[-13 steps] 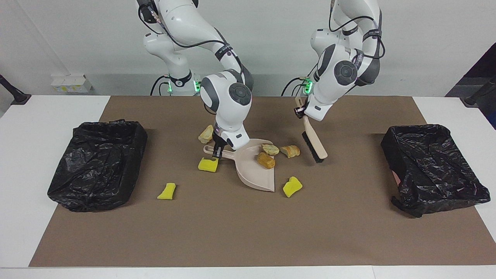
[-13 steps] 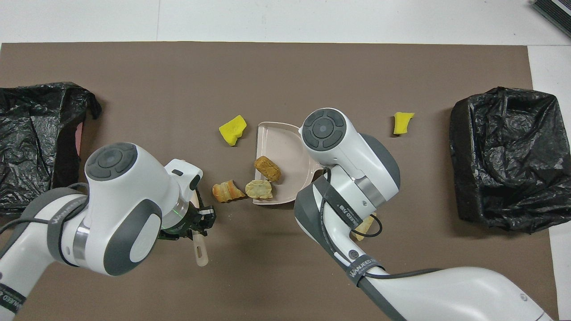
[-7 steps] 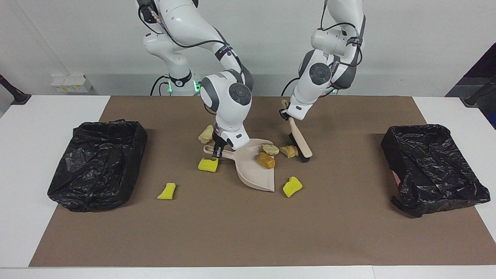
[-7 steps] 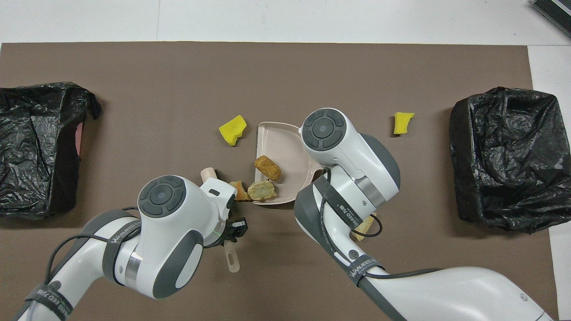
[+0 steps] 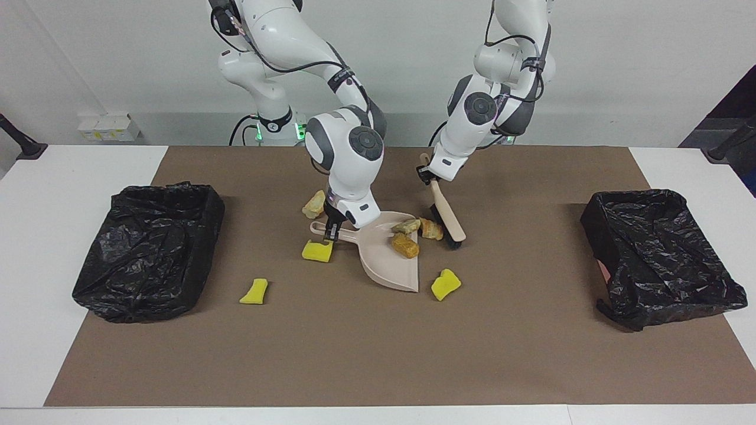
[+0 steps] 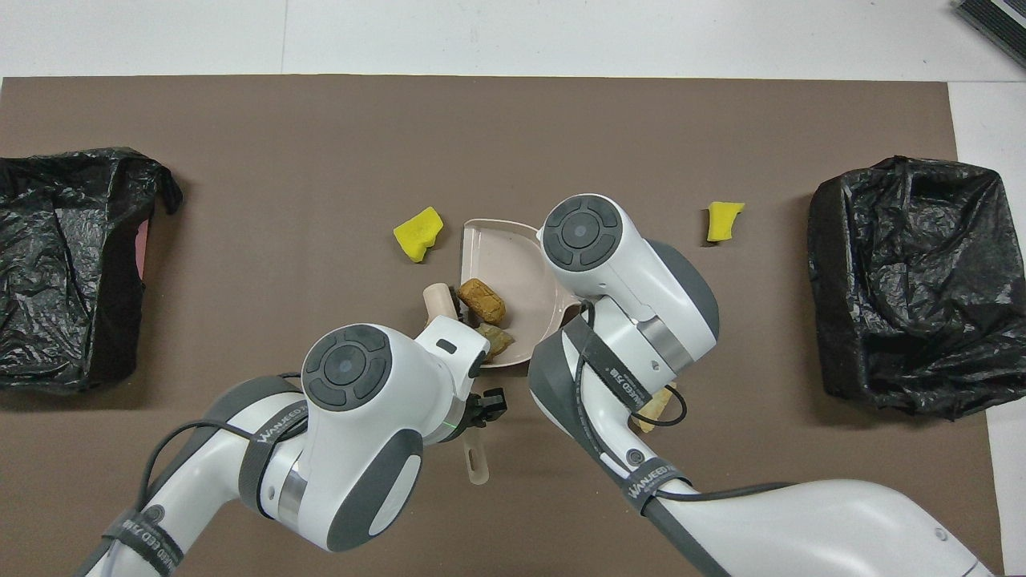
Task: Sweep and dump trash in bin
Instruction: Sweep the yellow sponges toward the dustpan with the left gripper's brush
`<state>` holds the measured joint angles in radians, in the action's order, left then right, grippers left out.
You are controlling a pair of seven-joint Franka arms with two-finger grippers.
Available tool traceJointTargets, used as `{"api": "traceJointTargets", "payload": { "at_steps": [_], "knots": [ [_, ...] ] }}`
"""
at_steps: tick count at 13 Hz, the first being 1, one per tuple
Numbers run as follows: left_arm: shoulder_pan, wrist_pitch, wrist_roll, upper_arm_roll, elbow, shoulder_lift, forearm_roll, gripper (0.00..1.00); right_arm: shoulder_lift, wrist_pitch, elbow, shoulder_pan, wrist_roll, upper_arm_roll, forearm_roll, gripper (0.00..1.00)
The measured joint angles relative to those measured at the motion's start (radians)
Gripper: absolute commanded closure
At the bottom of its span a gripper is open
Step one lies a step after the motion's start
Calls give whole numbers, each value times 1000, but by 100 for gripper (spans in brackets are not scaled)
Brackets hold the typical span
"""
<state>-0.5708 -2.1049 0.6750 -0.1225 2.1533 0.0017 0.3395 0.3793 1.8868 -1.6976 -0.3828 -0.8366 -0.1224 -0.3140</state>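
My right gripper [image 5: 331, 231] is shut on the handle of the beige dustpan [image 5: 387, 265], which rests on the mat. My left gripper [image 5: 426, 175] is shut on the beige brush [image 5: 444, 215], whose bristles touch the mat beside the pan's open edge. Trash: an orange lump [image 5: 406, 245] lies in the pan, a tan lump [image 5: 407, 225] sits at its mouth, and a third lump [image 5: 432, 229] is pressed between that one and the bristles. A bread lump [image 5: 314, 205] lies nearer the robots. Yellow chunks [image 5: 317, 251] [image 5: 254, 291] [image 5: 446, 284] lie around the pan. In the overhead view the right gripper is hidden.
Two bins lined with black bags stand on the brown mat [image 5: 378, 354]: one [image 5: 147, 248] at the right arm's end, the other [image 5: 661, 254] at the left arm's end. Farther from the robots the mat is bare.
My left arm swept the brush toward the dustpan and pushed a bread lump up against the pan's mouth. The right arm and the pan stayed still.
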Motion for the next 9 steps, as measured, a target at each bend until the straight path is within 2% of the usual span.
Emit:
{"api": "traceJointTargets", "payload": {
  "at_steps": [3,6,9],
  "knots": [
    [27,110,-154,23,-60,-8,-1,100,0,0,0,0,0,0,0,100],
    [150,217,-334,35,-140,-43,-6,100,0,0,-1,0,0,0,0,100],
    [218,177,-501,38,-144,-41,-98,100,0,0,-1,0,0,0,0,100]
  ]
}}
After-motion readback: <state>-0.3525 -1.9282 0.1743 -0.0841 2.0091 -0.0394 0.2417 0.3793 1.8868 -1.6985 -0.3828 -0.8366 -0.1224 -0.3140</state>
